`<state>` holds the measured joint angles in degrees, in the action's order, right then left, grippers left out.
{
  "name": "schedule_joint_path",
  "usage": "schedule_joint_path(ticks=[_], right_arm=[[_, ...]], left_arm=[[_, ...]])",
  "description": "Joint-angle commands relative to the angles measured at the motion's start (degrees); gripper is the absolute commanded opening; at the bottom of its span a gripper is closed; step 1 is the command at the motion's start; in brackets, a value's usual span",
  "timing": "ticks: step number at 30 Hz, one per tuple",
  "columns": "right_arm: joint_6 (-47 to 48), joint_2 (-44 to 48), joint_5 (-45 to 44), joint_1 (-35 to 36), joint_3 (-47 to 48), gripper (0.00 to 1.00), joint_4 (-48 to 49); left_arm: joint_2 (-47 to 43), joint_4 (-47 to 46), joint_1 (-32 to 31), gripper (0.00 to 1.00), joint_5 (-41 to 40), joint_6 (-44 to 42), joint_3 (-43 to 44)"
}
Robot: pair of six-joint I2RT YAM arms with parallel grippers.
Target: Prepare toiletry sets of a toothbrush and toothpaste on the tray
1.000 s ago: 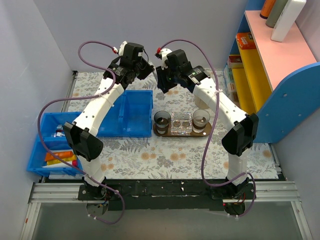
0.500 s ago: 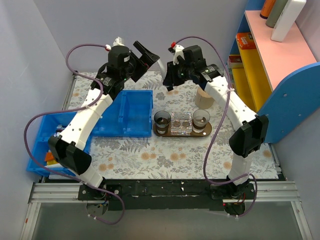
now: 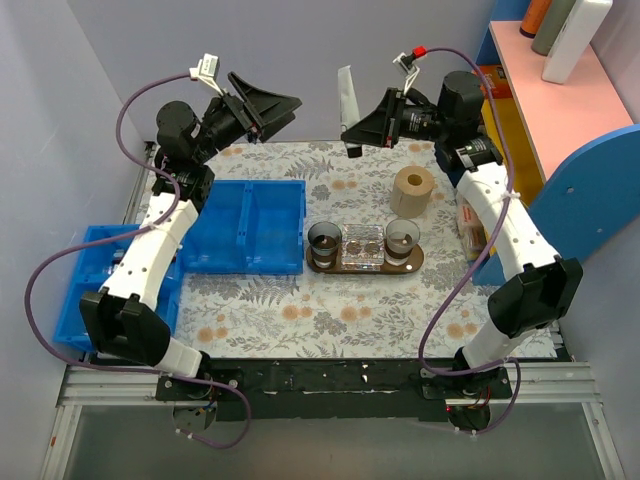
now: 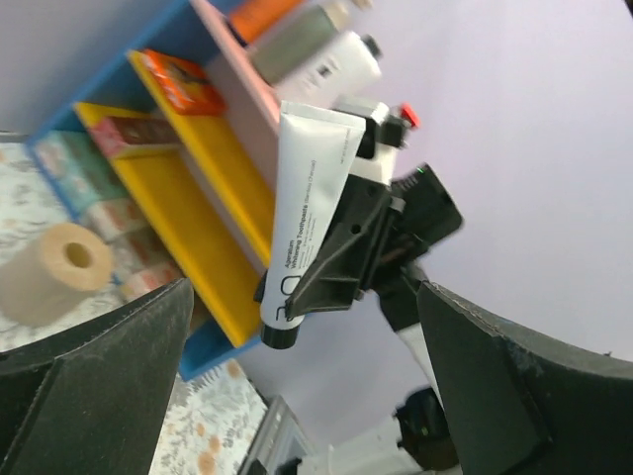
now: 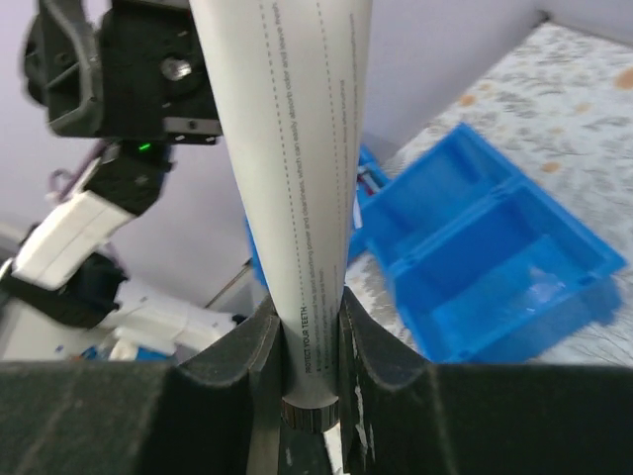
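Brown tray (image 3: 414,263) with two dark cups (image 3: 324,240)

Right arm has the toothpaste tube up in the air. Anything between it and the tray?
Nothing visible does. The toothpaste tube, clamped in the right gripper, hangs high behind the tray. The paper roll stands off that line, just behind the tray's right end.

A tan cardboard roll (image 3: 412,190) is standing at one o'clock on the floral table (image 3: 300,310); a blue plastic bin (image 3: 247,226) is sitting at nine.
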<state>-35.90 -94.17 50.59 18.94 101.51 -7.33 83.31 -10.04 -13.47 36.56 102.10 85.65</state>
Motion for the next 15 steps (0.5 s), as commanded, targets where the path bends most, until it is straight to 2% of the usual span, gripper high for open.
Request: schedule_joint_path(ticks=[1, 3, 7, 10, 13, 15], right_arm=[[-18.7, 2.5, 14.0, 0.8, -3.3, 0.16, 23.0], [-21.9, 2.6, 15.6, 0.9, -4.4, 0.16, 26.2], [-28.8, 2.4, 18.3, 0.9, -4.9, 0.16, 33.2], [-31.9, 2.4, 19.1, 0.9, -6.0, 0.16, 36.2], [-35.5, 2.6, 20.0, 0.9, -6.7, 0.16, 40.5], [-36.4, 2.7, 20.9, 0.9, -6.9, 0.16, 41.1]], left_arm=[[4.5, -13.3, -1.4, 0.98, 12.5, 6.5, 2.4], [6.4, -13.3, -2.7, 0.98, 14.3, 7.0, 5.8], [8.3, -21.1, -3.1, 0.98, 14.0, 12.3, 3.7], [10.8, -23.7, -4.7, 0.98, 14.9, 13.9, 5.8], [13.5, -24.3, -7.6, 0.96, 15.7, 14.4, 8.8], [14.2, -28.7, -8.5, 0.92, 15.3, 17.8, 8.1]])
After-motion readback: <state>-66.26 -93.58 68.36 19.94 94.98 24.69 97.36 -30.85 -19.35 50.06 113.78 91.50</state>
